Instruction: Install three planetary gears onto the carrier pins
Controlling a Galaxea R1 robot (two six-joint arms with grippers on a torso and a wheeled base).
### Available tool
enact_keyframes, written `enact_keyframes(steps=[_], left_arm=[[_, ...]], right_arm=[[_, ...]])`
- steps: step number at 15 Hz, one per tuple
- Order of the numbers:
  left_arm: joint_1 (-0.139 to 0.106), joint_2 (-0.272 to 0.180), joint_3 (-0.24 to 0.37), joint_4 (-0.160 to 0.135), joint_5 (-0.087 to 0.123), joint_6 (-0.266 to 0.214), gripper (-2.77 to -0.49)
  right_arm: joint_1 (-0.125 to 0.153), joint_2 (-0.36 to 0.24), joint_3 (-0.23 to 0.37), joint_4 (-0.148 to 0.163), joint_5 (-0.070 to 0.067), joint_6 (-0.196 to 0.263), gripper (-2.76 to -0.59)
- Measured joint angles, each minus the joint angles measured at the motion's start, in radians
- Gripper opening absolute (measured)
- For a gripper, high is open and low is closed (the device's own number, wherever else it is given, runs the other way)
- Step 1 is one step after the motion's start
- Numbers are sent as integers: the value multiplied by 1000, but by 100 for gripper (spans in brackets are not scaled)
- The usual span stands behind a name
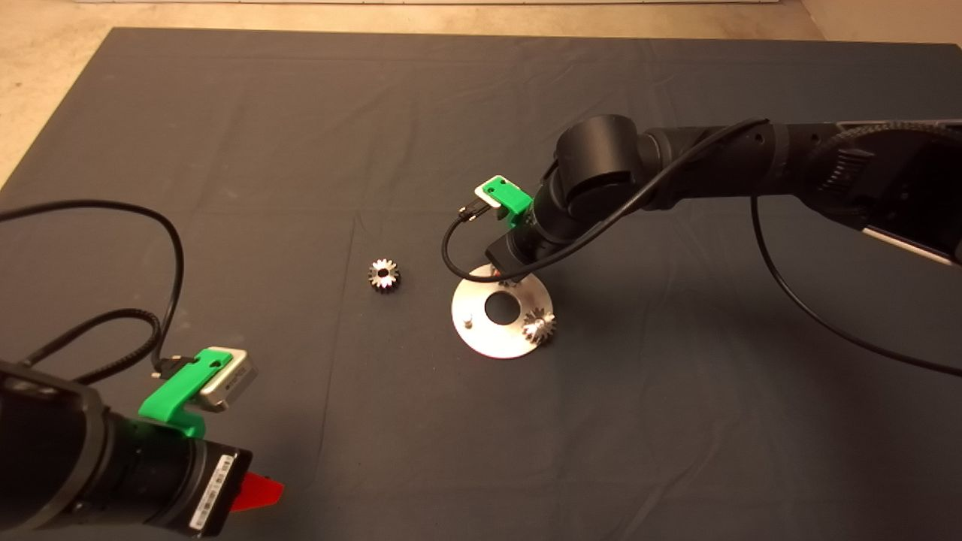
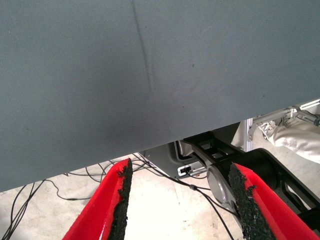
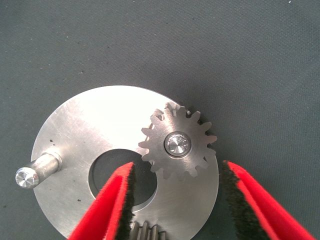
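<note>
Here, the dark mat [image 1: 225, 150] covers nearly the whole table, with a pale strip of floor showing past its far and left edges. Most of the mat lies bare, so there is wide free room on every side of the work.

Count: one silver disc [image 1: 481, 334] near the mat's middle; three gears seen in all. One gear [image 1: 539, 325] sits on a pin at the disc's right rim. A second gear [image 3: 145, 231] peeks in at the disc's edge between the right pincer's fingers, only partly visible. The third gear [image 1: 384, 275] lies loose on the mat, left of the disc and apart from it. One bare pin [image 3: 35, 170] stands free on the disc.

The right pincer [image 3: 175, 200] hangs directly over the disc, fingers slightly parted and gripping nothing; the seated gear lies just ahead of its fingertips.

The left pincer [image 2: 180, 200] waits at the mat's near-left edge, fingers parted and holding nothing, well away from the gears.
</note>
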Motion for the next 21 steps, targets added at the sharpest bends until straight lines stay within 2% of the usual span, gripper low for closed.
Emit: enact_keyframes(steps=[5, 8, 9, 11, 13, 14, 16, 18, 19, 20, 21], left_arm=[[0, 0, 0, 0, 0, 0, -195], [0, 0, 0, 0, 0, 0, -195], [0, 0, 0, 0, 0, 0, -195], [0, 0, 0, 0, 0, 0, -195], [0, -1, 0, 0, 0, 0, -195], [0, -6, 0, 0, 1, 0, -195], [0, -10, 0, 0, 2, 1, -195], [0, -3, 0, 0, 1, 1, -195], [0, -1, 0, 0, 2, 3, -195], [0, -2, 0, 0, 3, 6, -195], [0, -2, 0, 0, 5, 12, -195]], right_arm=[[0, 0, 0, 0, -1, 0, -186], [1, -3, 5, 0, -1, 0, -157], [3, -5, 9, 0, -1, 0, -157], [17, -24, 44, 4, -1, 1, -149], [53, -83, 101, 20, 3, 4, -147], [67, -144, 143, 36, 3, 4, -147], [77, -309, 247, 76, -9, 11, -147], [79, -507, 392, 114, -29, 34, -147], [82, -587, 459, 130, -38, 45, -147], [94, -694, 563, 146, -51, 66, -147], [105, -771, 646, 162, -55, 88, -147]])
